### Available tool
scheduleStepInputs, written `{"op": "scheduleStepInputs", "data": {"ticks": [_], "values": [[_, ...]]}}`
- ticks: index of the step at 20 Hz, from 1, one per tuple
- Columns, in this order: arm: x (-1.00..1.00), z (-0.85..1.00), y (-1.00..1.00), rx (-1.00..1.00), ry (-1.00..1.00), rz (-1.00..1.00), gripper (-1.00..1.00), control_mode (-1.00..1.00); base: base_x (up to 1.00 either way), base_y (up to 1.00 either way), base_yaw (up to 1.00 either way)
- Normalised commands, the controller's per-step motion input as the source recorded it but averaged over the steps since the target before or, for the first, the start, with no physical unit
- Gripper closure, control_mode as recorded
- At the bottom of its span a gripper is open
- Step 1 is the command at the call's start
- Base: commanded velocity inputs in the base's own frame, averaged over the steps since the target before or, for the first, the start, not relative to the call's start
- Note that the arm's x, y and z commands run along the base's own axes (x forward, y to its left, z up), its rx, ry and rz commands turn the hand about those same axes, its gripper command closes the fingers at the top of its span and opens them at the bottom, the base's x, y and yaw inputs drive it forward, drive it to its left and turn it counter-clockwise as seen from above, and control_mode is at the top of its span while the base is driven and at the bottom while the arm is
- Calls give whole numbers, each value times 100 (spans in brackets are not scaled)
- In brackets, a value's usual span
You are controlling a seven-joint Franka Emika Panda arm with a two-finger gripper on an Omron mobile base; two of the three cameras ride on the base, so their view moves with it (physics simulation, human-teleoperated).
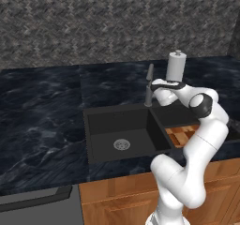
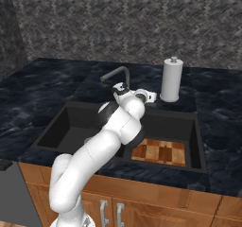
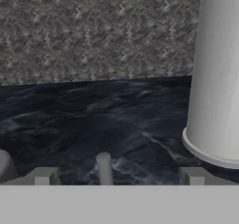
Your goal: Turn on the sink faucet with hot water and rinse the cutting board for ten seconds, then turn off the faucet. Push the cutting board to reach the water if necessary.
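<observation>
So nearest the robot you've got the plain brown wooden cabinet fronts, then the dark marbled countertop with the matte black rectangular recessed sink cut into it. The sink has two deep, straight-walled basins; the left one has a round silver drain in its floor.

The small rectangular wooden cutting board lies flat on the floor of the right basin, close to the front wall. It's orange-brown with lighter and darker block stripes, kind of a checkered look. Its long axis runs left to right, along the sink's front edge.

Behind the divider stands the slim grey metal gooseneck faucet, thin upright stem at the back rim. From the right base camera its curved spout arcs over toward the left.

The two-finger gripper sits right at the faucet, fingers spread apart with a thin upright grey post between them, not clamped on anything that I can see.

Just right of it, further back, is a white upright cylinder with a knob top, then the grey woven-pattern wall.
</observation>
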Motion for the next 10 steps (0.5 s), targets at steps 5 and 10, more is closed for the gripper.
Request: {"op": "scheduleStepInputs", "data": {"ticks": [5,10], "values": [[5,0,0,0,0,0,-100,-100,0,0,0],[5,0,0,0,0,0,-100,-100,0,0,0]]}}
